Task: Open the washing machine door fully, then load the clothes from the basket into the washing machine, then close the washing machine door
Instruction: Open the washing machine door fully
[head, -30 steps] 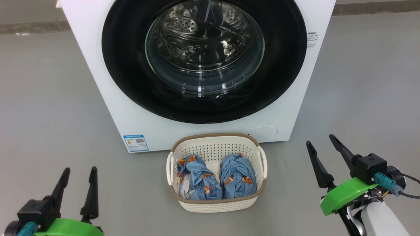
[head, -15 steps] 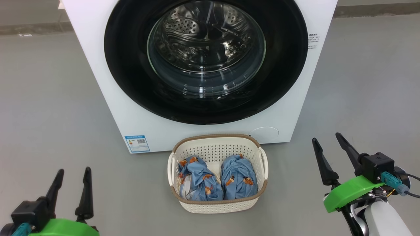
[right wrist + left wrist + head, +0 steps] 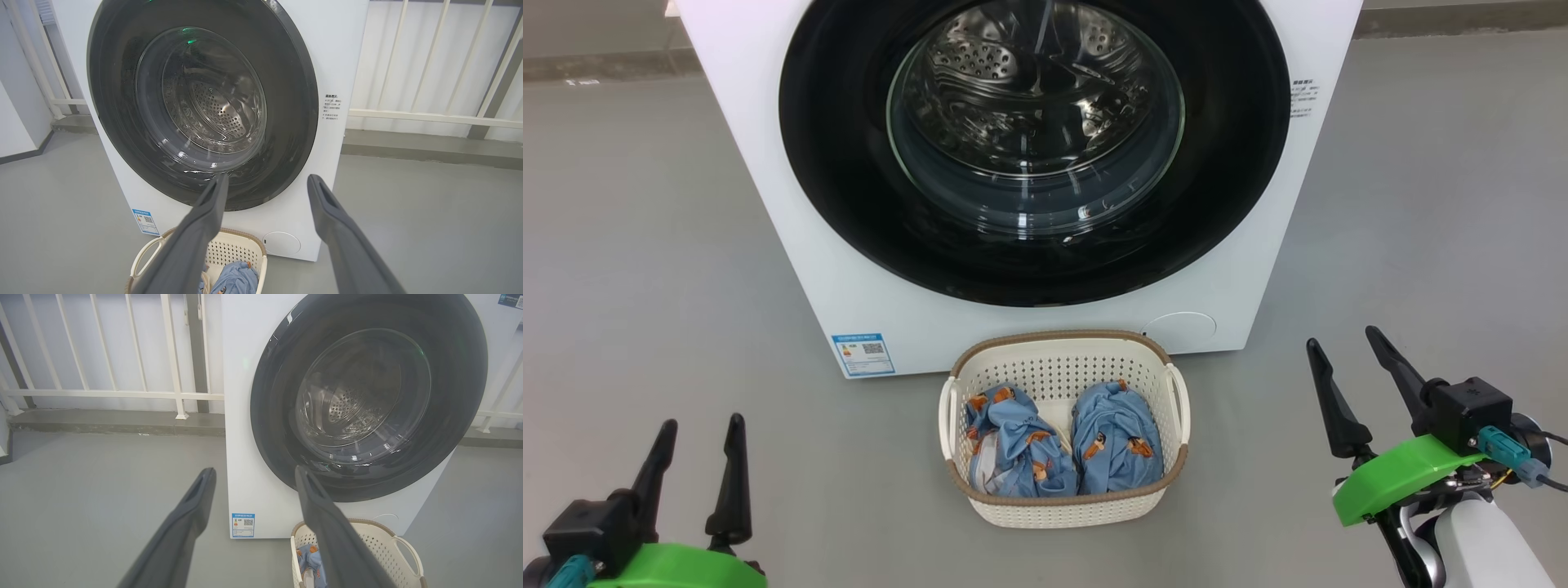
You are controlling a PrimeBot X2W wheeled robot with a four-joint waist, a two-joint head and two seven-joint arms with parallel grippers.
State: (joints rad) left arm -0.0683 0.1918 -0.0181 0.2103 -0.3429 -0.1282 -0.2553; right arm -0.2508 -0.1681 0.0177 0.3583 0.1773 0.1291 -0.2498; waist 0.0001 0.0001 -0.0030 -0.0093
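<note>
- My left gripper [image 3: 703, 421] and right gripper [image 3: 1342, 336] flank the basket [image 3: 1062, 336], well apart, both spread and empty.
- In the basket lie the clothes [image 3: 1111, 441], two bundles abreast.
- Just beyond the basket the washing machine door [image 3: 849, 204] stands shut, ahead of my jaws; my right looks nearer.
- Its handle I cannot find; its top is cut off.

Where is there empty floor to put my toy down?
Bare grey floor lies left of the washing machine, beyond the left tool, and right of it, beyond the right tool. It is crowded in the middle: the basket sits close before the machine's front and the clothes nearly fill it.
</note>
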